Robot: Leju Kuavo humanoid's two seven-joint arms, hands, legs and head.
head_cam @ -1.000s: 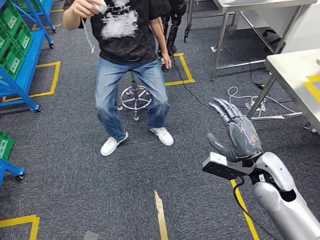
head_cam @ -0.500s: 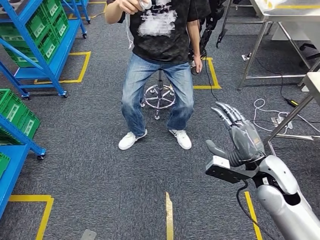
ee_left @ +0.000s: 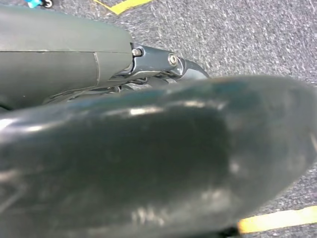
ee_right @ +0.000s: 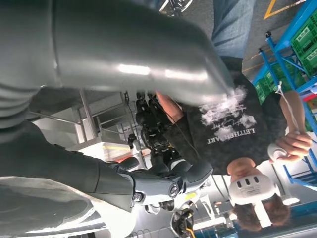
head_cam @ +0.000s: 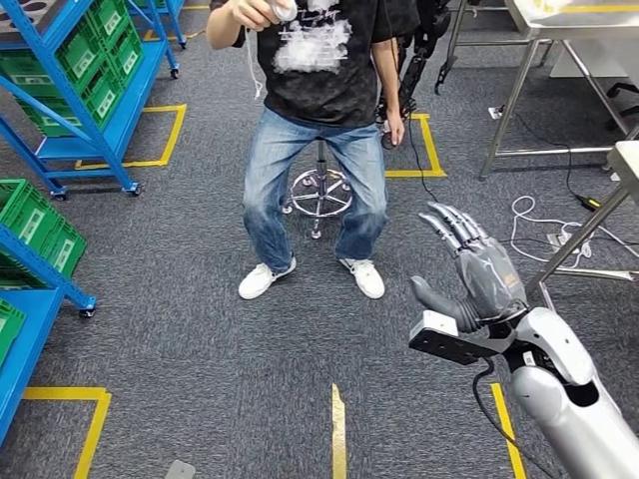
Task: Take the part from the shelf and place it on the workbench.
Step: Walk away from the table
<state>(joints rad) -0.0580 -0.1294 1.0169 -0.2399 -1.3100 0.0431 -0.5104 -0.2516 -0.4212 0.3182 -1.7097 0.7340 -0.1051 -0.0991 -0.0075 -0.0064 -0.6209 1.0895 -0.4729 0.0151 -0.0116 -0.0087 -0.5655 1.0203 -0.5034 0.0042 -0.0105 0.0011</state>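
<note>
The right robot hand [head_cam: 476,274] was raised over the grey carpet floor [head_cam: 173,329], its fingers [head_cam: 450,222] stretched out and spread wide, the thumb held apart, nothing in its grasp. From the right wrist view the thick grey thumb [ee_right: 131,49] and darker fingers [ee_right: 160,181] stood well apart with open air between them.

From the left wrist view the left robot hand [ee_left: 157,158] was a blurred dark mass close to the lens above the carpet; whether its fingers were spread or curled could not be told.

A blue shelf [head_cam: 90,110] stood at the far left of the floor, with green crates [head_cam: 98,60] on its levels. A second blue shelf [head_cam: 30,269] with more green crates [head_cam: 34,225] stood nearer at the left edge. The part itself could not be picked out among them.

A person [head_cam: 320,130] in a black printed shirt and blue jeans sat facing the robot, on a wheeled stool [head_cam: 320,195], holding a white controller [head_cam: 285,10] in one raised hand. The steel bench [head_cam: 557,25] stood at the far right, a corner of another bench [head_cam: 625,165] nearer at the right edge, with white cables [head_cam: 542,225] on the floor beneath. Yellow tape lines [head_cam: 337,429] marked the carpet.
</note>
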